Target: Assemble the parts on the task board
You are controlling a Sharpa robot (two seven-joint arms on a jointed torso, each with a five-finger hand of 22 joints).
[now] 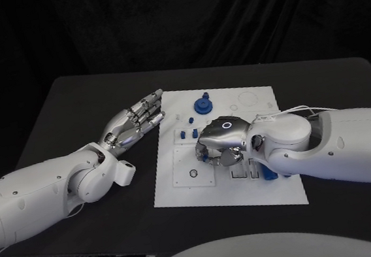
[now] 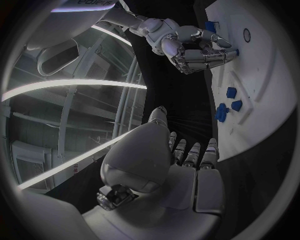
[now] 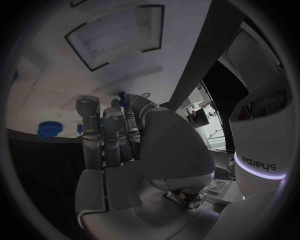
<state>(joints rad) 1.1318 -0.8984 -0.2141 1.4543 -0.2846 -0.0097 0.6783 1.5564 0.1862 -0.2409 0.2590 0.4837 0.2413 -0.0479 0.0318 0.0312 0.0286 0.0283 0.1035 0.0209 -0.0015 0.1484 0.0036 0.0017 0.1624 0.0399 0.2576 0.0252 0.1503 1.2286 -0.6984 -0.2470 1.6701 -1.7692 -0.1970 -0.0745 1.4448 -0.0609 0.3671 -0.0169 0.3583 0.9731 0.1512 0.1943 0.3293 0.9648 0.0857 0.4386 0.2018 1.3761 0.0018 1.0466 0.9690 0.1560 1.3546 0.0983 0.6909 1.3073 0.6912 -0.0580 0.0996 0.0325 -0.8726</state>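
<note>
The right hand (image 1: 218,142) curls down onto the task board (image 1: 182,180), a small blue part between its fingertips; the left hand (image 1: 135,120) lies open beside the board.

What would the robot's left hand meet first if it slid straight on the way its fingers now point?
Probably the left edge of the task board, then the round blue part standing near its far end. The left hand lies open beside the board; its height is unclear.
</note>
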